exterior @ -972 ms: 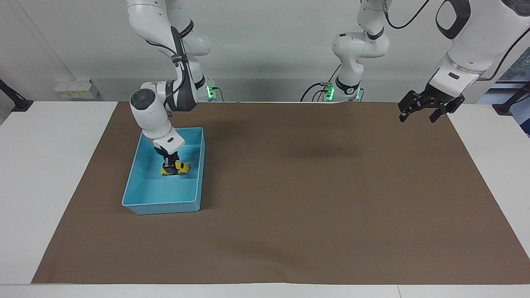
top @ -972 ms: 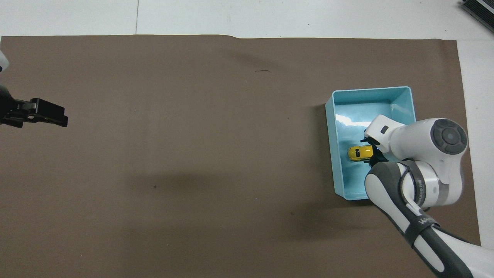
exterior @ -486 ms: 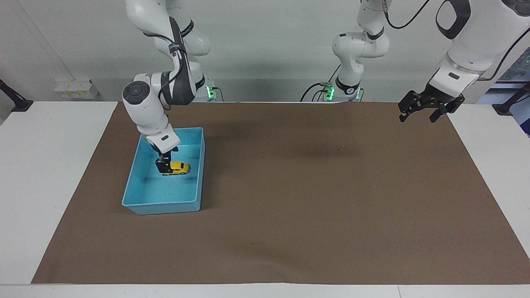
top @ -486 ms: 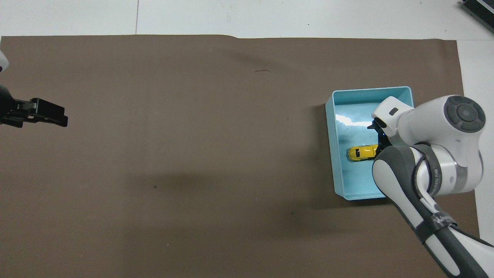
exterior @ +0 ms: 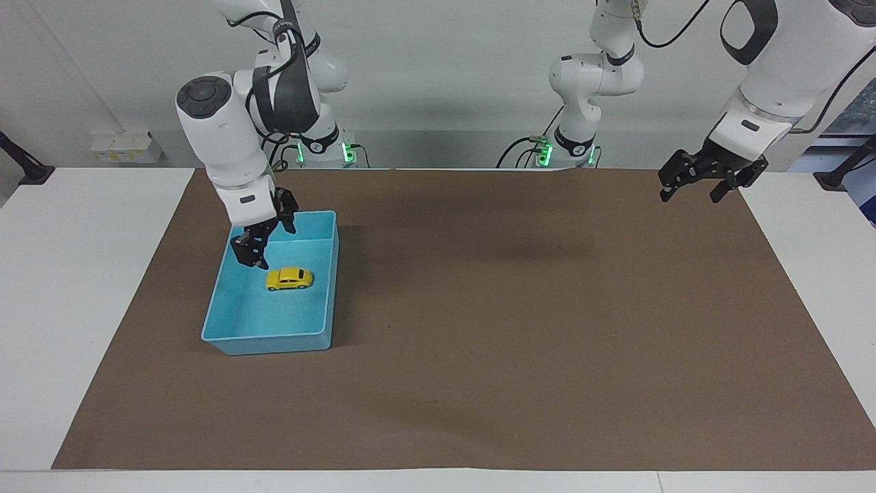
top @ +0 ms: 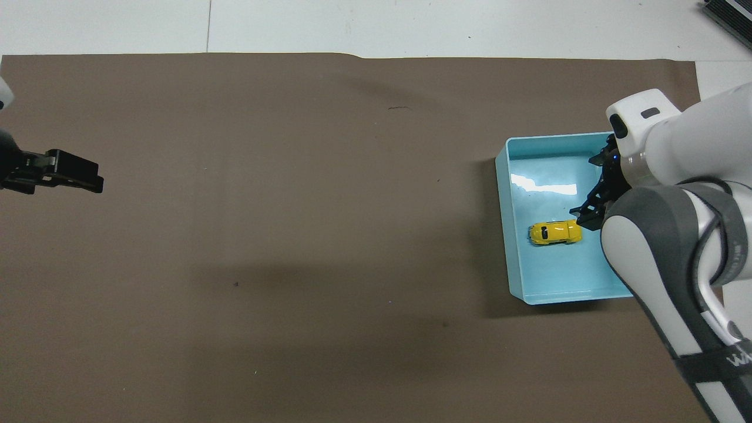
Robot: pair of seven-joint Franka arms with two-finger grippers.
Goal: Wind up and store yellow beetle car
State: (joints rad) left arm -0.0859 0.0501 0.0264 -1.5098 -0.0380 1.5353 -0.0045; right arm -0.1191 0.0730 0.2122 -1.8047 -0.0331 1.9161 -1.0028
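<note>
The yellow beetle car [exterior: 289, 278] stands on its wheels on the floor of the blue bin [exterior: 270, 340], free of any gripper. It also shows in the overhead view [top: 554, 232], inside the bin [top: 503, 247]. My right gripper [exterior: 267, 239] is open and empty, raised above the bin over its middle; it also shows from above [top: 596, 188]. My left gripper [exterior: 691, 194] is open and empty. It waits in the air over the mat at the left arm's end, and shows from above too [top: 79, 176].
A brown mat [exterior: 513, 308] covers most of the white table [exterior: 89, 308]. The bin stands on the mat toward the right arm's end.
My right gripper has let go of the car, opened and risen out of the bin. The car stays on the bin floor. The left arm has not moved.
</note>
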